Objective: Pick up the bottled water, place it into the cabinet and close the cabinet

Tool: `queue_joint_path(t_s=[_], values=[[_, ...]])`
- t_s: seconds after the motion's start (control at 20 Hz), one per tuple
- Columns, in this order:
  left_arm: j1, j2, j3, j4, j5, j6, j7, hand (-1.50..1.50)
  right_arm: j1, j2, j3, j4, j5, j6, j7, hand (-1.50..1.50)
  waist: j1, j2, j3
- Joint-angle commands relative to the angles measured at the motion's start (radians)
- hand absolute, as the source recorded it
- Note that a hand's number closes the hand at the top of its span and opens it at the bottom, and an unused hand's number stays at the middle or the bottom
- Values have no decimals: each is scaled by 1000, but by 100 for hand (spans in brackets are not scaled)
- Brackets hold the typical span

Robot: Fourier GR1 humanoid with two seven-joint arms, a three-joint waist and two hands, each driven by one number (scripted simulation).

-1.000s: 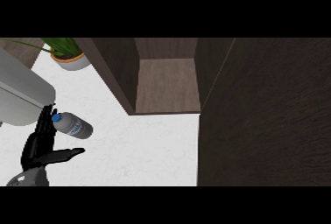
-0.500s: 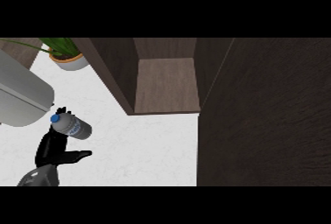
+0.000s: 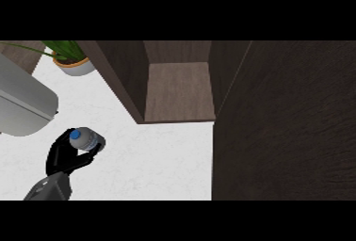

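My left hand (image 3: 65, 159) is black, forearm (image 3: 50, 189) grey. The bottled water (image 3: 88, 140) is pale grey with a blue cap. The cabinet (image 3: 292, 117) is dark brown woodgrain, with a lighter brown shelf (image 3: 178, 94). The counter (image 3: 160, 162) is white, faintly mottled. The plant (image 3: 64, 48) is green, in a pale pot (image 3: 78, 67) with a tan rim.

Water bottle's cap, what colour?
Blue cap on the clear plastic water bottle in the black left hand; head view.

Bottle (image 3: 88, 139), 8 o'clock: the cap and most of the body show, the rest is hidden in the curled left hand (image 3: 62, 160). Forearm (image 3: 49, 189) is cut off at 7 o'clock. Grey appliance (image 3: 21, 106) is cut off at 9 o'clock, plant (image 3: 68, 49) at 11, cabinet (image 3: 178, 92) at 12. Dark panel (image 3: 292, 122) runs off at 3 o'clock; door or wall, cannot tell.
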Motion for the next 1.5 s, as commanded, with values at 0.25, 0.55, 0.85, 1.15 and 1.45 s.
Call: queue_joint_path(t_s=[0.25, 0.55, 0.85, 1.15, 1.45], values=[[-40, 2, -15, 45, -4, -124, -78, 150, -35, 5, 4, -74, -28, -28, 72, -150, 10, 4, -1], [72, -242, -95, -18, -37, 75, -221, 150, 30, -15, -46, -90, -74, 3, 30, -150, 23, -10, 3], [4, -247, -189, -17, 61, 65, -167, 150, 42, 4, 11, -78, -25, -5, 32, -150, 15, -12, 3], [-4, -250, -310, -123, 184, 97, -53, 150, -14, 20, 18, -47, -38, -27, 48, -150, 35, -16, 4], [-120, -250, -492, -215, 354, 255, 79, 150, -44, 9, 6, -62, -45, -32, 83, -150, 23, -15, 3]])
